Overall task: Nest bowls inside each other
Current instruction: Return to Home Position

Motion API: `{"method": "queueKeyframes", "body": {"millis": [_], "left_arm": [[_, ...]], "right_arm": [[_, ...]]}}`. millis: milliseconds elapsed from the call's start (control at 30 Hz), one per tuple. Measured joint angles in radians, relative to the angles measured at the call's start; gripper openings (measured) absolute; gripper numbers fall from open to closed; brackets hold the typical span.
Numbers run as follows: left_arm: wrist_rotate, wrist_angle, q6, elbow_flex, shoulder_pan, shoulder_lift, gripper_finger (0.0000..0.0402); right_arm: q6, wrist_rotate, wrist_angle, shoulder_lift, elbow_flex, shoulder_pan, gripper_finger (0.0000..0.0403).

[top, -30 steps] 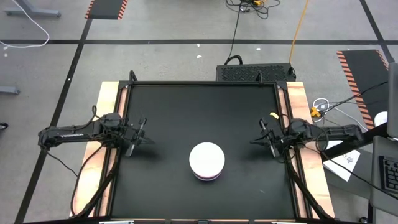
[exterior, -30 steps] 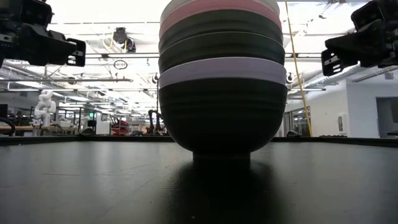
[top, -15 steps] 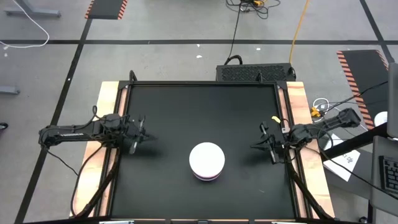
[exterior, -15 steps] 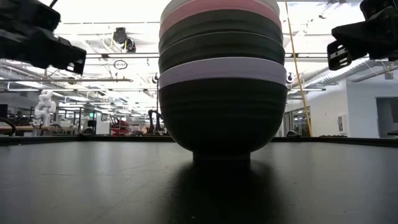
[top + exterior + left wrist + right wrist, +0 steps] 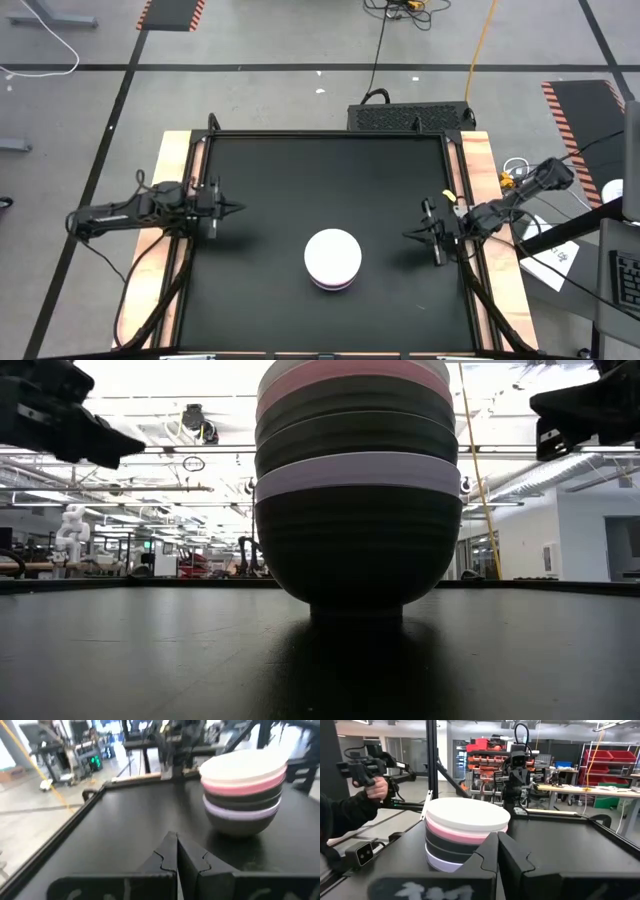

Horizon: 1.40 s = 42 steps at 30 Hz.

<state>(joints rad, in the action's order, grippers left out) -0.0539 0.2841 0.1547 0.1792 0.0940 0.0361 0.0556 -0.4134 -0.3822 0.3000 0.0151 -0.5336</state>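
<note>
Overhead, table-level, wrist views — bowls (image 5: 332,258) shared

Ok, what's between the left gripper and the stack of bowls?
Nothing. The high view shows only bare black table top between the left gripper and the stack of bowls. The right gripper waits at the right edge.

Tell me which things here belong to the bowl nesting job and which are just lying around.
Part of the job:
- stack of bowls: white bowl on top, pink bowl under it, black and lavender ones below
- left gripper and right gripper, both shut, either side of the stack

Just lying about:
- black box behind the table
- papers
- keyboard
</note>
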Motion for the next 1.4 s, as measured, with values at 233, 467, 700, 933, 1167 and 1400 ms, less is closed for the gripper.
{"method": "queueKeyframes", "body": {"millis": [233, 467, 700, 933, 1167, 1400], "left_arm": [[-0.024, 0.012, 0.011, -0.007, -0.041, -0.034, 0.0000], [0.031, 0.000, 0.016, -0.007, -0.107, -0.034, 0.0000], [0.055, -0.001, 0.029, -0.007, -0.140, -0.034, 0.0000], [0.056, -0.001, 0.035, -0.007, -0.141, -0.034, 0.0000], [0.055, -0.001, 0.042, -0.007, -0.141, -0.034, 0.0000], [0.055, -0.001, 0.041, -0.007, -0.140, -0.034, 0.0000]], "right_arm": [[0.031, -0.026, -0.069, 0.002, 0.000, -0.066, 0.0000], [0.125, -0.189, -0.129, 0.002, 0.000, -0.181, 0.0000], [0.184, -0.353, -0.145, -0.004, 0.000, -0.315, 0.0000], [0.305, -0.531, -0.183, -0.070, 0.000, -0.411, 0.0000], [0.333, -0.527, -0.114, -0.172, 0.000, -0.355, 0.0000], [0.281, -0.462, 0.027, -0.286, 0.000, -0.267, 0.0000]]}}
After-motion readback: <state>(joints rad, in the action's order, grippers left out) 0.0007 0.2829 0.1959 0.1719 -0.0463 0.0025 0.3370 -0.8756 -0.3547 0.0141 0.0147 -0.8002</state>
